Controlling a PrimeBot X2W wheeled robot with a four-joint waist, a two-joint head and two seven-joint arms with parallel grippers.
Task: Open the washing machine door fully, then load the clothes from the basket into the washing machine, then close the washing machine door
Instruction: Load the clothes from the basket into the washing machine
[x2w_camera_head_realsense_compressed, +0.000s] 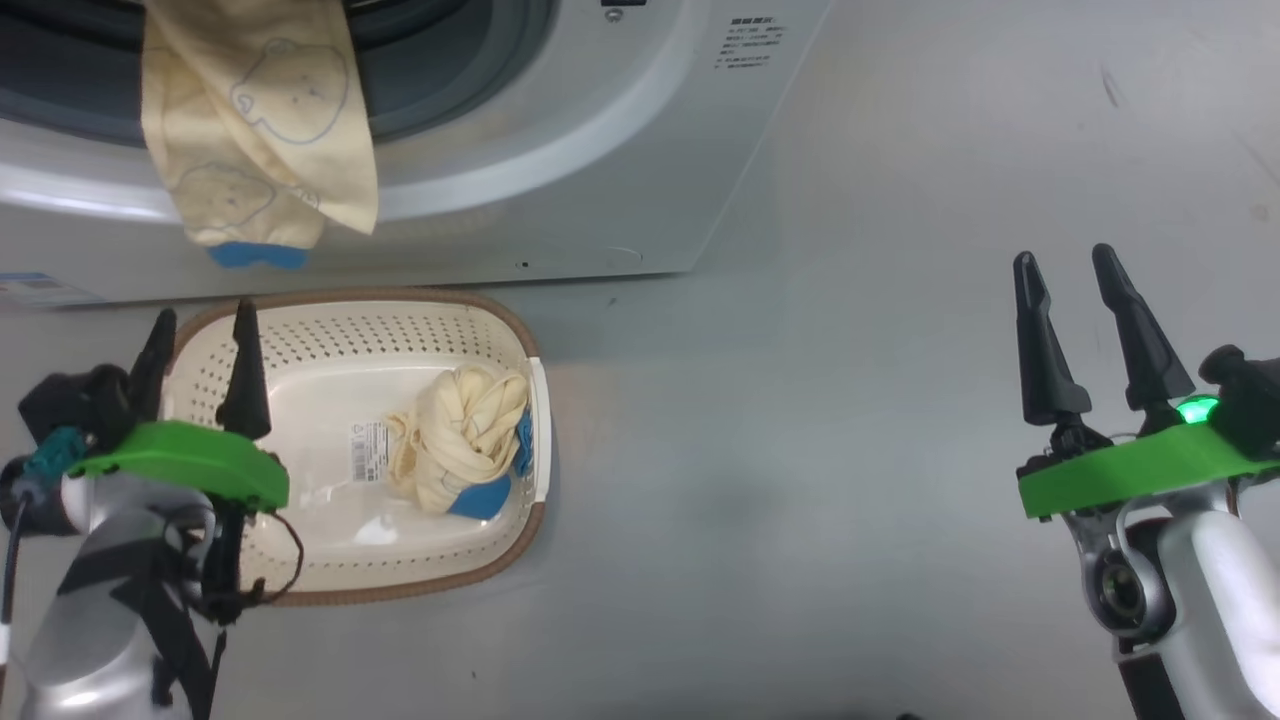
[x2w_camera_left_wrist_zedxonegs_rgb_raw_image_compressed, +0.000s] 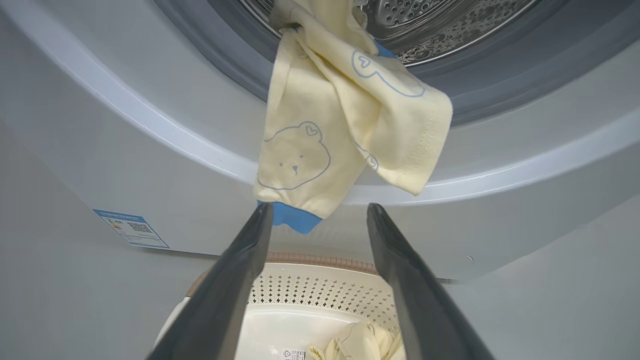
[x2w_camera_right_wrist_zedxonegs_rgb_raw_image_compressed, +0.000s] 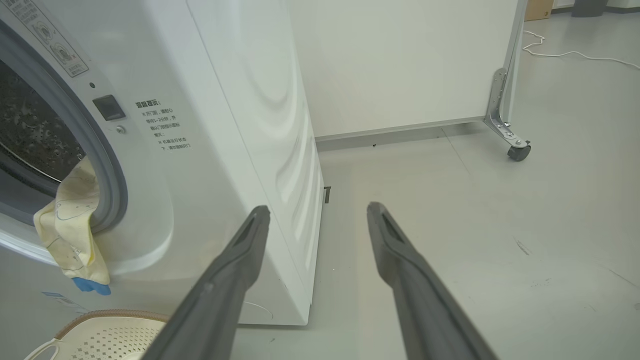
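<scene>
**One garment dangling at the washer's mouth, one waiting in the basket**

In the head view, the hanging garment (x2w_camera_head_realsense_compressed: 260, 130) is drooping over the lip of the washing machine (x2w_camera_head_realsense_compressed: 600, 150), its blue cuff dangling just above the basket (x2w_camera_head_realsense_compressed: 400, 300). The bundled garment (x2w_camera_head_realsense_compressed: 465, 440) is lying bunched in the basket's right half. Both are looking light, limp and quick to slip, so I'd be pinching a thick fold on top of the bundle, not a loose edge. The left gripper (x2w_camera_head_realsense_compressed: 204, 312) is hovering over the basket's left end and the right gripper (x2w_camera_head_realsense_compressed: 1064, 255) is hanging well apart over bare floor, both with fingers spread and carrying nothing.

In the left wrist view, the cloth is trailing out of the drum (x2w_camera_left_wrist_zedxonegs_rgb_raw_image_compressed: 450, 20). The frame top is cutting off how much is lying inside.

In the right wrist view, the bottom corner is cropping the basket, hiding its contents.
</scene>
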